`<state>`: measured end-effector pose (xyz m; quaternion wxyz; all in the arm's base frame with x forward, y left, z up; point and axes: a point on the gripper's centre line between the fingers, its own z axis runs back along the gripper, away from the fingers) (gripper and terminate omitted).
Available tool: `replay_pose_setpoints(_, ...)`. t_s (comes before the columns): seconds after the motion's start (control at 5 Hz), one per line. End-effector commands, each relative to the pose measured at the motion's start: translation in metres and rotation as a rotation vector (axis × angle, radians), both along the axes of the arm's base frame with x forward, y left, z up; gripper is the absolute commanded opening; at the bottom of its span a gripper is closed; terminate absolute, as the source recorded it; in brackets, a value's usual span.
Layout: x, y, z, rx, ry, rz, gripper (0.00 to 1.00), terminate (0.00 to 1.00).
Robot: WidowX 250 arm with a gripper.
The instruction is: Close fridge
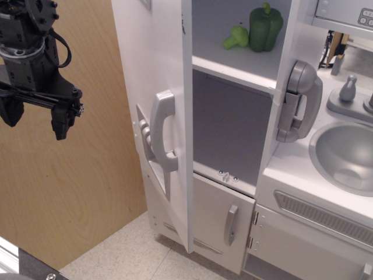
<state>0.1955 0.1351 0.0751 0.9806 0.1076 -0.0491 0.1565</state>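
Note:
The white toy fridge (233, 125) stands open. Its large door (151, 70) is swung out toward the camera and is seen almost edge-on, with its long grey handle (165, 131) facing left and the grey dispenser panel (144, 135) just behind it. Inside, a green bell pepper (265, 26) and a broccoli (236, 37) sit on the upper shelf. My black gripper (35, 119) hangs at the upper left, well to the left of the door and apart from it. Its fingers (61, 123) are spread and hold nothing.
A wooden panel (87, 163) stands behind the gripper on the left. Below the fridge compartment is a smaller white door with a short grey handle (231, 224). A grey toy phone (298, 102) hangs on the side wall; the grey sink (347, 154) and faucet (349, 93) are at right.

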Motion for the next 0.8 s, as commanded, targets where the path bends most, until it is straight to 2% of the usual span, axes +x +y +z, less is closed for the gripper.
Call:
replay_pose_setpoints(0.0, 0.000, 0.000, 0.000, 0.000, 0.000, 0.000, 1.00, 0.00)
replay_pose_setpoints(0.2, 0.025, -0.014, 0.007, -0.019, -0.033, 0.025, 1.00, 0.00)
replay_pose_setpoints(0.4, 0.044, -0.025, 0.011, -0.044, -0.021, 0.006, 1.00, 0.00)
replay_pose_setpoints(0.6, 0.064, -0.031, 0.014, -0.061, -0.040, 0.002, 1.00, 0.00)
